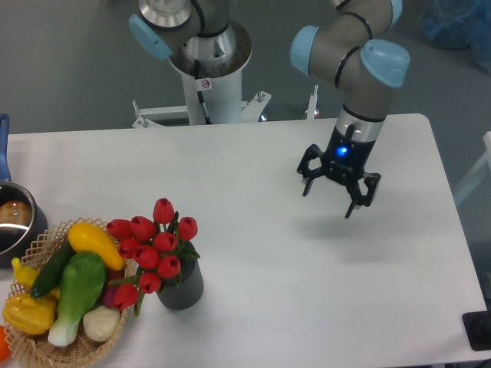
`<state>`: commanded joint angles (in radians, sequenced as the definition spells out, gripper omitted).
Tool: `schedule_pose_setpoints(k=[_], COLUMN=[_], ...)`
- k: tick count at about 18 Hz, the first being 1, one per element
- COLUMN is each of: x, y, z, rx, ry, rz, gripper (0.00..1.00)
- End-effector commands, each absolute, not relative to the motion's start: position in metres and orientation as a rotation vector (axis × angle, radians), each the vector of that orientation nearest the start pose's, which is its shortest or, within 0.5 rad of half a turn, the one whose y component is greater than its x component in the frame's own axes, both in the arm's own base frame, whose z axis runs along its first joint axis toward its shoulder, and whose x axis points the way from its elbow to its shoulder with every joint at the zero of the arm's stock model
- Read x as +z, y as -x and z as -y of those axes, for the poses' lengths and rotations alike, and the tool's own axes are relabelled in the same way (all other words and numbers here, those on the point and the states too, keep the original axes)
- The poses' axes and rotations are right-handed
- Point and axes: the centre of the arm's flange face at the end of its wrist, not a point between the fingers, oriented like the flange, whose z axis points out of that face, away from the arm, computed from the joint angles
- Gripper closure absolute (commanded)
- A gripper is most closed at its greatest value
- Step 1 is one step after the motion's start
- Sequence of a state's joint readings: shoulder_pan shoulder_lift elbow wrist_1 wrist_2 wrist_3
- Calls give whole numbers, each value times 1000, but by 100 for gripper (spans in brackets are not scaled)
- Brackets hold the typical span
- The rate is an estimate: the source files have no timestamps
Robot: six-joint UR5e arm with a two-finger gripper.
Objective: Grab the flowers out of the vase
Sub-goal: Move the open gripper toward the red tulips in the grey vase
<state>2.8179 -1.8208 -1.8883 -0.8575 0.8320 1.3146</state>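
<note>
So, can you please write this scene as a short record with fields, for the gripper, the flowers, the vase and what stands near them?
gripper: open, empty, above the table's right half, far from the flowers
flowers: red tulips standing in the vase, not yet picked up
vase: dark grey, ribbed, upright near the table's front left
wicker basket: directly left of the vase, holding yellow and green vegetables
pot: at the left edge, only partly in view
table: white
task state: under way, gripper approaching the flowers, nothing grasped
</note>
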Motion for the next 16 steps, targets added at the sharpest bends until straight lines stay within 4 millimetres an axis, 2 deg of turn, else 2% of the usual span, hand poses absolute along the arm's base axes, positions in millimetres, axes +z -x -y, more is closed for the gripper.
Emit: schedule_pose_setpoints(k=[4,6,10,16], x=[318,317,317,310], y=[443,437,415,369], z=[-380,-388,-409,-463], rx=[-183,-227,-296,-400], ry=[2175,2113,2055,2040], rz=[-161,-165,-189,-292], gripper=[0,0,0,0])
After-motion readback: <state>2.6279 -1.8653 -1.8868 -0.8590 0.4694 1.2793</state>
